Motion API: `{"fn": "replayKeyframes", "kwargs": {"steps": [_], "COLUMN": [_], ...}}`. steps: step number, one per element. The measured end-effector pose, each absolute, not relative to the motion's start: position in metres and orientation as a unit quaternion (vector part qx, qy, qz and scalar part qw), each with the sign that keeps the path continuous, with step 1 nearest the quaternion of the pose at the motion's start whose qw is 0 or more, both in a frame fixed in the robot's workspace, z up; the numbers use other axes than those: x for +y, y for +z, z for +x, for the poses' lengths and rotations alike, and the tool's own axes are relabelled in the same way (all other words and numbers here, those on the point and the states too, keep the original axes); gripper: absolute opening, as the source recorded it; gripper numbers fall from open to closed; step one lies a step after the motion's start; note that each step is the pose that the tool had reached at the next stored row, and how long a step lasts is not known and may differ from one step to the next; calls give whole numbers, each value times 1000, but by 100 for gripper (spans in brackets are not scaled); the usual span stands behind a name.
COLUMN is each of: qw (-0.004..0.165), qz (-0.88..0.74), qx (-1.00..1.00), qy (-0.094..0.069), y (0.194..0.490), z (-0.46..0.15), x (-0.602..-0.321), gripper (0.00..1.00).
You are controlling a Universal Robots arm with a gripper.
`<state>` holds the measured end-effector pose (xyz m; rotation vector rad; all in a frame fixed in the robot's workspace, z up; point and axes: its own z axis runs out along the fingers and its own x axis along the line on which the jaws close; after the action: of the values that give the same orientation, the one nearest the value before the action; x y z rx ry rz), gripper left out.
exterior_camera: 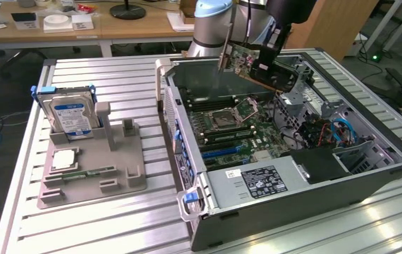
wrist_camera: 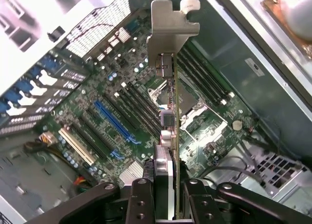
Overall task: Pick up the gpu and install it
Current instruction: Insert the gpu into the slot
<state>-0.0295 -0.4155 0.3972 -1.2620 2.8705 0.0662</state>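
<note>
One card, the gpu, is clamped between the two fingers of my gripper; the jaws are closed on its board edge. The card hangs in the air, tilted, above the far part of the open computer case and clear of the motherboard below it.

Appearance of the card:
- Thin, flat, rectangular green circuit board with a dark block on one face.
- Narrow silvery bracket at the end away from my fingers, with a bent tab at its tip and port openings along its length.
- In the wrist view the card is seen edge-on, directly over the motherboard, with a long blue slot off to one side of it.

Toward the exterior view's left, a grey holder tray on the slatted table carries an upright hard drive, well apart from the card.
</note>
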Motion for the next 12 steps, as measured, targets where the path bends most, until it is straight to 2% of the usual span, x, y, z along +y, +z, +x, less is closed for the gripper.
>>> {"fn": "replayKeyframes", "kwargs": {"steps": [12], "qw": [12], "qz": [-495], "qx": [869], "qy": [16], "y": [391], "z": [-29], "x": [-415], "gripper": [28]}}
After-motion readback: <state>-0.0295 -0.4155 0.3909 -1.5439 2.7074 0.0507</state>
